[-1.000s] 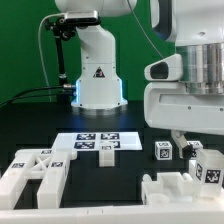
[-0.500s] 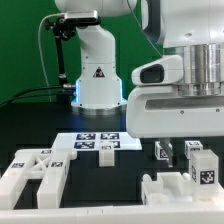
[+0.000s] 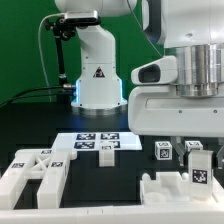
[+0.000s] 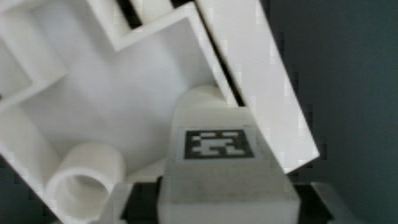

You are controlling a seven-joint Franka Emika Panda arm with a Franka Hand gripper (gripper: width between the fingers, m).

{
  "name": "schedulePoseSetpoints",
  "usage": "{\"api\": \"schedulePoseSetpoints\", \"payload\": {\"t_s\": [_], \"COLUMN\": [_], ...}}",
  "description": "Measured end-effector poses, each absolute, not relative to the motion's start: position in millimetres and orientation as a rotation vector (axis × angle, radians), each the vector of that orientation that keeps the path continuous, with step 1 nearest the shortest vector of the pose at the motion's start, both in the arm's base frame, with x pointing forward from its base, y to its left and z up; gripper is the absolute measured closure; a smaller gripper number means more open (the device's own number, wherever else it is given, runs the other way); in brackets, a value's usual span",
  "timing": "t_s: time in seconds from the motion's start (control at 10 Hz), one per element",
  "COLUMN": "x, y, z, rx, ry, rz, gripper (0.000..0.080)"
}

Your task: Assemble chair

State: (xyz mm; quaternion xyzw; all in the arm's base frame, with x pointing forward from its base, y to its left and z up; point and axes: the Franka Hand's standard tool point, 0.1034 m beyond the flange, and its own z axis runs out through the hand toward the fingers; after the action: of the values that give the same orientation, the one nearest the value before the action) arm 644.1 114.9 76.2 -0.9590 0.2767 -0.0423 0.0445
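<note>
The chair lies in loose white parts. A chunky white leg block with a square tag on its face stands between the dark fingers of my gripper, which press on its two sides. In the exterior view the gripper hangs low at the right over the same tagged block. The block rests against a large white slab part with a round peg beside it.
A notched white part lies at the front right, and a cross-braced white chair part at the front left. The marker board lies mid-table. Another small tagged block stands by the gripper. The robot's base rises behind.
The gripper has shifted toward the exterior view's left over the tagged block, and its jaws have closed in on the block's sides.
</note>
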Motion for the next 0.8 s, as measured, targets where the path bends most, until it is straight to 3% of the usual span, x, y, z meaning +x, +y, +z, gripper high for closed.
{"api": "schedulePoseSetpoints", "payload": {"t_s": [0.5, 0.8], "x": [647.1, 646.5], "y": [121.8, 124.5], "z": [74.5, 74.2], "rx": [-2.305, -2.224], "ry": [1.947, 2.037], "rz": [-0.054, -0.067], "gripper": [0.0515, 0.0491]}}
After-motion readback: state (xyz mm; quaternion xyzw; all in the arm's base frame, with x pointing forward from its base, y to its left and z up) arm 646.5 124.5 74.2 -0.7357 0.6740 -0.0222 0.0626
